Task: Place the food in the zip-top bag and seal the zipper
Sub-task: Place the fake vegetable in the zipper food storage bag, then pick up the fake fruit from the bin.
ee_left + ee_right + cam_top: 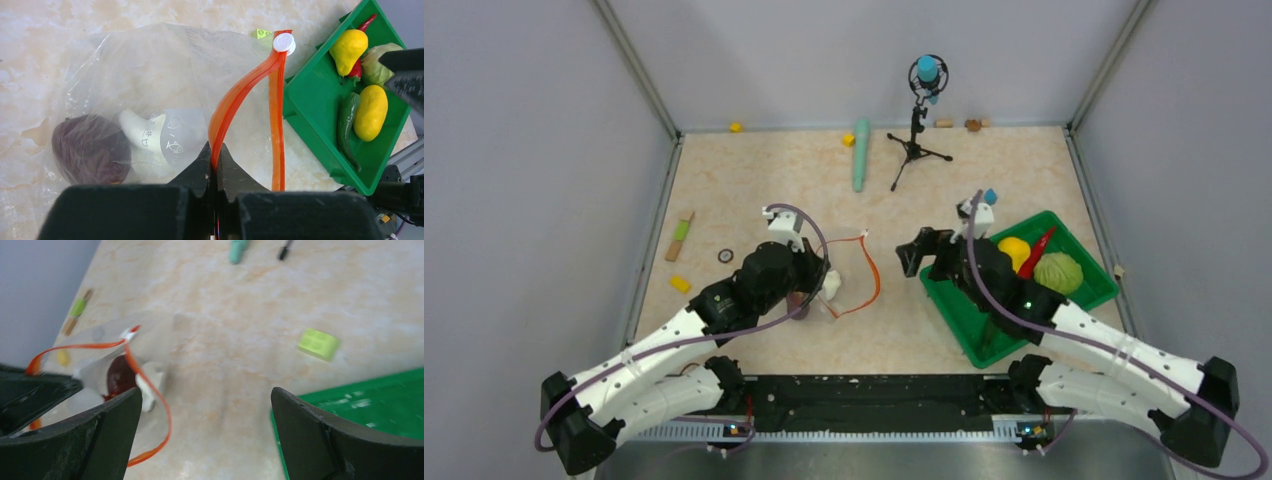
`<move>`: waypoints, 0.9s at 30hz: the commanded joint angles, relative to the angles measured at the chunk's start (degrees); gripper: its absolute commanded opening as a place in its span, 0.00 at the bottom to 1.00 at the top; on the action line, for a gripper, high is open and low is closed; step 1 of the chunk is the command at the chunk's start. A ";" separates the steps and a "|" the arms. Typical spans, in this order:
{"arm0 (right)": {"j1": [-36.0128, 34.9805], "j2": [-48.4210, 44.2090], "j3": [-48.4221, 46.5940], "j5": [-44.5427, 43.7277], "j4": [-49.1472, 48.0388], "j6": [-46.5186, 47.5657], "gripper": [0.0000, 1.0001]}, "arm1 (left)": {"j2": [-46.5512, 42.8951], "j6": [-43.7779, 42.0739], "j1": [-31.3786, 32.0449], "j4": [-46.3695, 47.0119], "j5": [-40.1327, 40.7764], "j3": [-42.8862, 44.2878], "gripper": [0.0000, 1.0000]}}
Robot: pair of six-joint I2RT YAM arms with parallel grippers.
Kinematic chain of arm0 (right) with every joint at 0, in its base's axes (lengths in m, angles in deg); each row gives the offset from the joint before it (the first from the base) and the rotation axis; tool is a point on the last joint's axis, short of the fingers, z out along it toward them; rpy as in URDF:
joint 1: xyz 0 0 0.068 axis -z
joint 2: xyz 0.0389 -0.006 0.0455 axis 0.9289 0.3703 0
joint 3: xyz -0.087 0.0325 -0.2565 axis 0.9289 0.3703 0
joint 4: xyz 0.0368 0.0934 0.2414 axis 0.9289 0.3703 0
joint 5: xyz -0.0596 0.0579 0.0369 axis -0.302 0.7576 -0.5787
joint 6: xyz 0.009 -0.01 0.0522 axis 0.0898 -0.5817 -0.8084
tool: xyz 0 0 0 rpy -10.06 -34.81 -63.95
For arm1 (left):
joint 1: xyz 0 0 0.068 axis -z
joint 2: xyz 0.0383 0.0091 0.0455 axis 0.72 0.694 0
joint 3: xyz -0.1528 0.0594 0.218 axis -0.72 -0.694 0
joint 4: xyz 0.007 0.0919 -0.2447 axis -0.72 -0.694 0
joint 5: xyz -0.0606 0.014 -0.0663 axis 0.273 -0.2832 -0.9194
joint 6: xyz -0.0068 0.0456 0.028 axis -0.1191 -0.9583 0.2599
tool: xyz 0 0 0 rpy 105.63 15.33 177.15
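Left wrist: tool (216, 165) pinches zipper (235, 97).

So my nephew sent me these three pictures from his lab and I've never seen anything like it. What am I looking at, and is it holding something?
Two robot arms are bolted to a table's near edge. One picture looks down from above; the other two come from small cameras on each wrist.

The left gripper is shut on the orange-red zipper of a clear zip-top bag, propping its mouth open. Inside lie a dark red round piece and a white garlic bulb.

The right gripper is open and empty, between the bag and a green tray. The tray holds more toy food: yellow pieces, a red chili, a green leafy ball.
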 commanded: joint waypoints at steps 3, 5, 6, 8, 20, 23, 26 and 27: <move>12.01 -7.04 1.42 -10.70 18.01 -8.84 0.99 | -0.79 -0.03 -0.26 2.69 -0.14 -0.14 0.00; 18.81 -7.48 1.66 -10.16 21.39 -9.02 0.99 | -0.77 -0.05 -0.26 2.74 -0.20 -0.18 0.00; 22.78 -7.33 1.80 -9.52 22.46 -9.06 0.99 | -0.74 -0.03 -0.21 2.66 -0.40 0.01 0.00; 30.64 -6.34 2.30 -6.18 22.83 -8.68 0.99 | -0.92 -0.03 -0.25 2.44 -0.57 -0.02 0.00; 45.46 8.08 4.42 9.07 2.16 32.80 0.99 | -1.98 -0.91 -0.17 2.37 0.20 -0.18 0.00; 45.51 9.25 6.72 7.71 -3.14 41.32 0.99 | -1.51 -1.08 -0.29 2.47 0.17 -0.08 0.00; 45.51 9.58 7.25 8.58 -3.12 46.89 0.99 | -0.86 -1.40 -0.23 2.05 -0.26 0.31 0.00; 45.46 9.69 7.55 9.57 -3.81 47.68 0.99 | -0.87 -1.57 -0.21 2.06 -0.43 0.35 0.00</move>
